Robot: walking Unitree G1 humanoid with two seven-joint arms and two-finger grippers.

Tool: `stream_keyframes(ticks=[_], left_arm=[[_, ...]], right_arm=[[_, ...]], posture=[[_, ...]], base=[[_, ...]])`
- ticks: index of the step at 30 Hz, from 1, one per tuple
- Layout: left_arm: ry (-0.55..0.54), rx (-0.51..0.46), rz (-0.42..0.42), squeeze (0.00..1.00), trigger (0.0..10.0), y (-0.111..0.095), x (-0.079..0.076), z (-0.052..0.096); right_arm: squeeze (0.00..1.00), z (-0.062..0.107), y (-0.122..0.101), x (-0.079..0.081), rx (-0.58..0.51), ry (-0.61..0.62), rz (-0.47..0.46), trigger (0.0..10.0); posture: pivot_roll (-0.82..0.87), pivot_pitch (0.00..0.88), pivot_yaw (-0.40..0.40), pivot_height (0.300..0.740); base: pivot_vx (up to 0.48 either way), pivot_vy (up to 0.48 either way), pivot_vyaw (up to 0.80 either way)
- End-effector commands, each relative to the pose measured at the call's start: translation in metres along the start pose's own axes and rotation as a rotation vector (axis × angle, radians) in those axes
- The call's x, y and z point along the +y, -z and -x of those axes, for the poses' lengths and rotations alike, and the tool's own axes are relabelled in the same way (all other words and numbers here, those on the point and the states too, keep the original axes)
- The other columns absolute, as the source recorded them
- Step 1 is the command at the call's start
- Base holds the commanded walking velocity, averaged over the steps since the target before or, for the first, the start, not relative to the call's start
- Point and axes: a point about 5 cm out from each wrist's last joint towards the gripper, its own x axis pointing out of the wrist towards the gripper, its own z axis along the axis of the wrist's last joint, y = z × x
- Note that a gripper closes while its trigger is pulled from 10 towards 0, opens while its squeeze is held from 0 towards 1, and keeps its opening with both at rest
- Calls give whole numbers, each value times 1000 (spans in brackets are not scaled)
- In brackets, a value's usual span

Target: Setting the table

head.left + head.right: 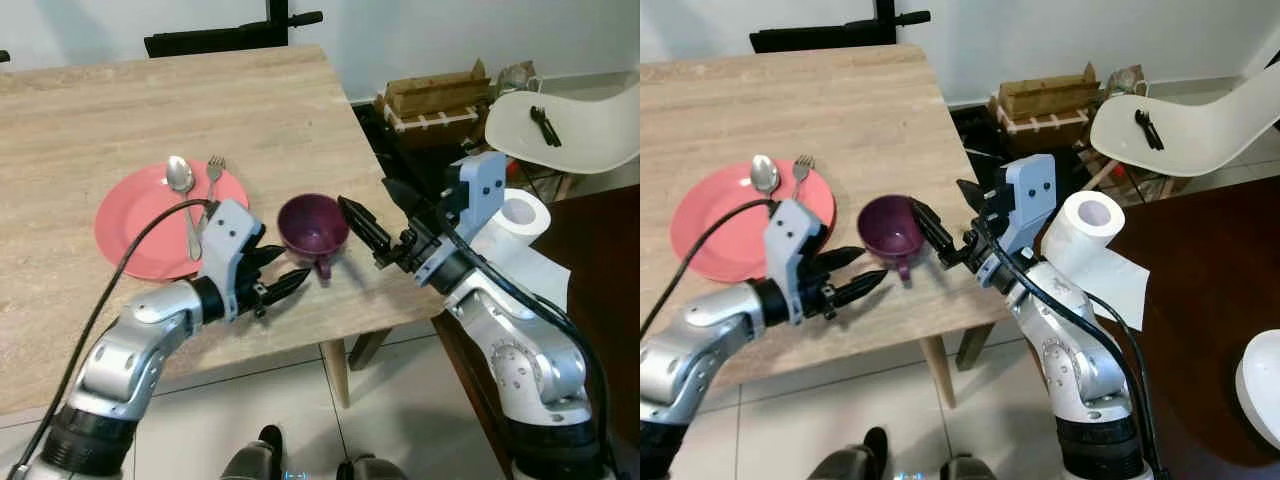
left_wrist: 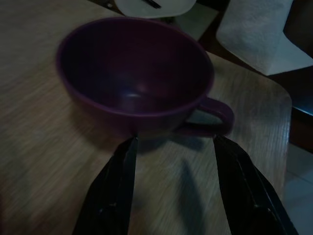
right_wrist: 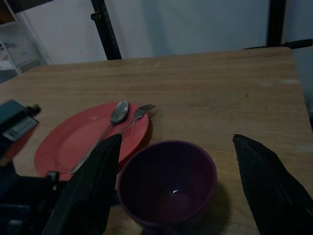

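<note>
A purple cup (image 1: pixel 312 226) stands upright and empty near the front right corner of the wooden table (image 1: pixel 120 100), its handle toward the front edge. My left gripper (image 1: pixel 290 268) is open just in front of the cup, fingertips close to the handle (image 2: pixel 210 117) without holding it. My right gripper (image 1: pixel 364 192) is open beside the cup's right side, its fingers spread narrower than the cup (image 3: pixel 168 183). Left of the cup lies a red plate (image 1: pixel 140 225) with a spoon (image 1: pixel 180 175) and a fork (image 1: pixel 214 170) on it.
The table's right edge and front corner run close behind my right gripper. Beyond it stand a white chair (image 1: pixel 570 125) with a black utensil on the seat, a cardboard box (image 1: pixel 440 100), and a paper towel roll (image 1: pixel 520 215) on a dark table (image 1: pixel 600 260).
</note>
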Motion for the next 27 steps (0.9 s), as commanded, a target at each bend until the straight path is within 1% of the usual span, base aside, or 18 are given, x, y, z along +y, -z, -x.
stream_keyframes(ticks=[1, 4, 5, 7, 8, 12, 15, 16, 17, 18, 19, 20, 21, 22, 23, 24, 25, 27], left_arm=[[3, 22, 2, 0, 10000, 7, -1, -1], [8, 20, 6, 0, 10000, 6, 0, -2], [7, 21, 3, 0, 10000, 5, 2, 0], [11, 10, 28, 0, 10000, 1, 6, 8], [11, 10, 28, 0, 10000, 1, 6, 8], [31, -11, 4, 0, 10000, -12, 15, 36], [52, -23, -43, 0, 10000, -31, 20, 64], [55, -24, -56, 0, 10000, -35, 21, 70], [55, -24, -56, 0, 10000, -35, 21, 70], [12, -4, -125, 0, 10000, -45, 29, 93], [12, -4, -125, 0, 10000, -45, 29, 93], [-28, 13, -172, 0, 10000, -50, 35, 103], [-113, 4, -218, 0, 10000, -58, 47, 110], [-113, 4, -218, 0, 10000, -58, 47, 110], [-171, -5, -242, 0, 10000, -64, 54, 113], [-171, -5, -242, 0, 10000, -64, 54, 113], [-273, -67, -256, 0, 10000, -79, 66, 113], [-402, -168, -280, 0, 10000, -102, 79, 100]], right_arm=[[0, 3, 2, 0, 2, 6, 0, 10000], [0, 4, 2, 0, 4, 8, 2, 10000], [0, 5, 3, -1, 7, 10, 4, 10000], [0, 8, 4, -2, 17, 21, 13, 10000], [0, 8, 4, -2, 17, 21, 13, 10000], [0, 23, 9, -6, 62, 52, 37, 10000], [0, 42, 17, -1, 125, 47, 46, 10000], [0, 45, 19, 1, 139, 45, 46, 10000], [0, 45, 19, 1, 139, 45, 46, 10000], [0, 54, 29, 4, 179, 62, 38, 10000], [0, 54, 29, 4, 179, 62, 38, 10000], [0, 57, 36, 5, 200, 79, 38, 10000], [0, 58, 41, 5, 208, 101, 31, 10000], [0, 58, 41, 5, 208, 101, 31, 10000], [0, 59, 44, 5, 211, 114, 26, 10000], [0, 59, 44, 5, 211, 114, 26, 10000], [1000, 55, 47, 6, 204, 127, 18, 10000], [1000, 45, 51, 9, 193, 133, 9, 10000]], posture=[[-97, 96, 59, 740], [-97, 96, 59, 740], [-97, 96, 59, 740], [-94, 104, 65, 740], [-94, 104, 65, 740], [-92, 114, 65, 740], [-91, 125, 70, 740], [-91, 128, 71, 740], [-91, 128, 71, 740], [-90, 135, 75, 740], [-90, 135, 75, 740], [-90, 135, 75, 740], [-83, 138, 72, 740], [-83, 138, 72, 740], [-83, 138, 72, 740], [-83, 138, 72, 740], [-72, 137, 70, 740], [-74, 133, 63, 740]], base=[[0, 0, 0], [0, 0, 0], [0, 0, 0], [0, 0, 0], [0, 0, 0], [0, 0, 0], [0, 0, 0], [0, 0, 0], [0, 0, 0], [0, 0, 0], [0, 0, 0], [0, 0, 0], [0, 0, 0], [0, 0, 0], [0, 0, 0], [0, 0, 0], [0, 0, 0], [0, 0, 0]])
